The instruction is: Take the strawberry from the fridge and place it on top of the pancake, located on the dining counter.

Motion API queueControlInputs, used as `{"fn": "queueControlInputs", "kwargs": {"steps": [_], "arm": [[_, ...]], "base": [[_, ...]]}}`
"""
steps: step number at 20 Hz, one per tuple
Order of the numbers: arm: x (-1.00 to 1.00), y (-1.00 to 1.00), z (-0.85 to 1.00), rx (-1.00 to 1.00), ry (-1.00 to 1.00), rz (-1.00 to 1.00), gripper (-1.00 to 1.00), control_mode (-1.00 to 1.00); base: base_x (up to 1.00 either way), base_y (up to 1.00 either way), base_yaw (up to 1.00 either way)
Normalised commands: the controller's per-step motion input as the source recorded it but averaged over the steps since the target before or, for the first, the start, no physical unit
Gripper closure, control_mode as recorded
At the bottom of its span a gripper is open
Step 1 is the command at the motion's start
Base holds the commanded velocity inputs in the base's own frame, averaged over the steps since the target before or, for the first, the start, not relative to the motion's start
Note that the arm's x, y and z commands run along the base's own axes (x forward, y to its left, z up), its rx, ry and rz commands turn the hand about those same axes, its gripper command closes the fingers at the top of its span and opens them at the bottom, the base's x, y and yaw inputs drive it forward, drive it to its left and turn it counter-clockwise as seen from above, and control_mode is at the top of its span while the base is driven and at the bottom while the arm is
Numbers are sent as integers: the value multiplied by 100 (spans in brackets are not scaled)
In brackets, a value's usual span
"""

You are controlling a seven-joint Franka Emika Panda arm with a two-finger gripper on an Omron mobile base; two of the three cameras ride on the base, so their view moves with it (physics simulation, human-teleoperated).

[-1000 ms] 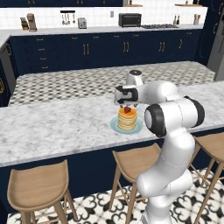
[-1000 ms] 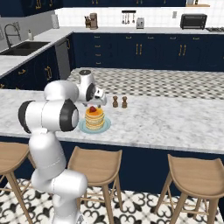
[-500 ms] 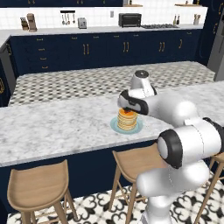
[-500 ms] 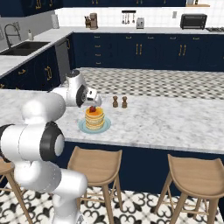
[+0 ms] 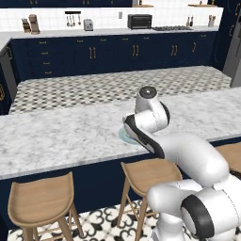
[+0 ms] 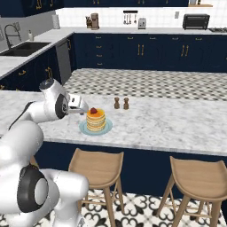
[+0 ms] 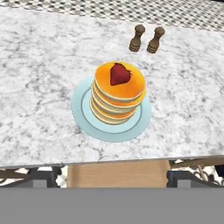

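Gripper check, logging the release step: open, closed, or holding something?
Gripper: open, holding nothing; the strawberry lies on the pancake.

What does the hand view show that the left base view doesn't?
The hand view alone shows the strawberry lying on the pancake, with two small brown shakers behind. The left base view alone shows the back counter's toaster oven and the arm covering the pancake. Both share the pale blue plate, the dining counter and a wooden stool.
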Motion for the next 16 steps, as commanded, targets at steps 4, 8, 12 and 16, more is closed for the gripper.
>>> {"fn": "queueControlInputs", "kwargs": {"steps": [4,8,12,16], "arm": [[-3,9,29,-11,17,0,-100,-100],[-42,59,0,-16,5,1,-100,-100],[-5,32,-5,-5,12,5,-100,-100],[-10,58,-5,-10,18,2,-100,-100]], "base": [[0,0,0],[0,0,0],[0,0,0],[0,0,0]]}}
